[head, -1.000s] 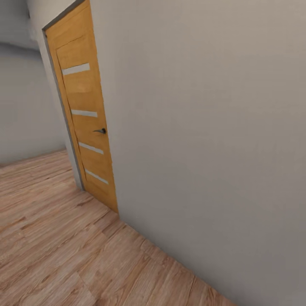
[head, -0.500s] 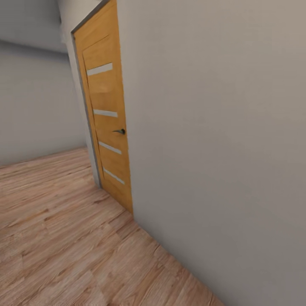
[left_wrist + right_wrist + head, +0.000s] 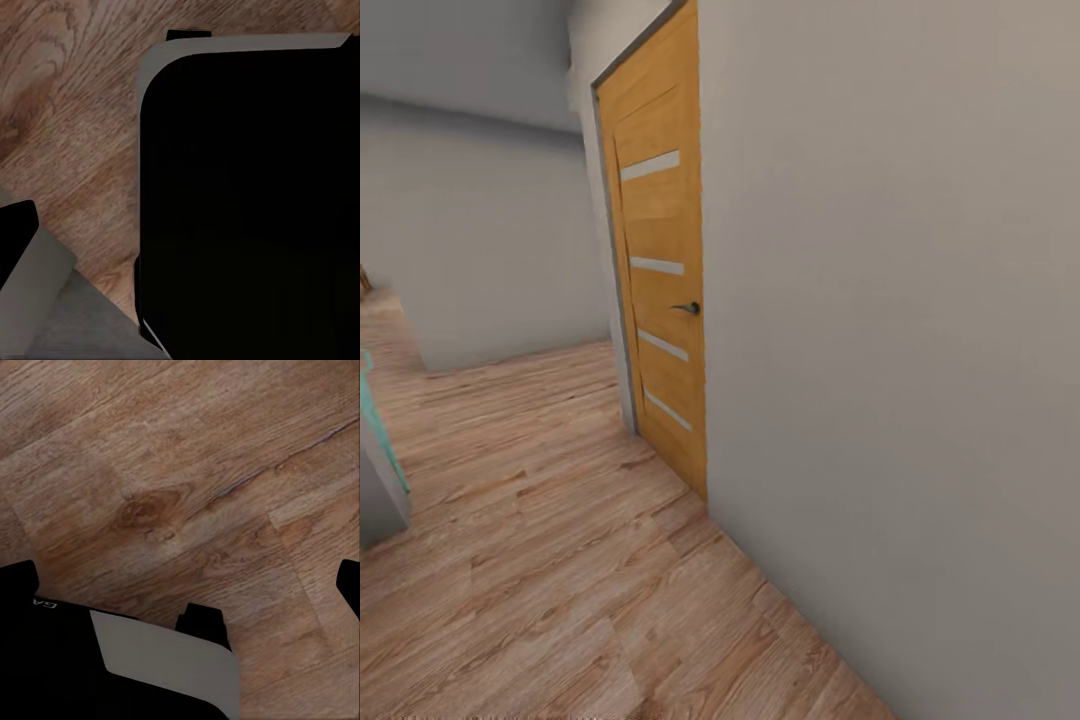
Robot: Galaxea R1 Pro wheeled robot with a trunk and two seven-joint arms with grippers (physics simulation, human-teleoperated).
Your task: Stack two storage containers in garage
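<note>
The two storage containers are out of view, and so is the garage. I stand on light wood plank flooring (image 3: 540, 570) in a hallway. In the right wrist view my right gripper (image 3: 185, 579) hangs open over the planks, one dark fingertip at each side edge and nothing between them. In the left wrist view one finger (image 3: 16, 232) of my left gripper (image 3: 184, 225) stands far out to the side over the planks. Its other side is lost against my own black and grey body (image 3: 247, 195).
A grey wall (image 3: 900, 350) runs close along my right. An orange wooden door (image 3: 660, 290) with pale stripes and a dark handle (image 3: 685, 308) is shut in it. A grey object with a teal edge (image 3: 380, 450) stands at the left. The plank floor continues back and left.
The whole head view has swung: the door and wall now sit further right in the picture. More floor and the teal-edged object have come into view at the left.
</note>
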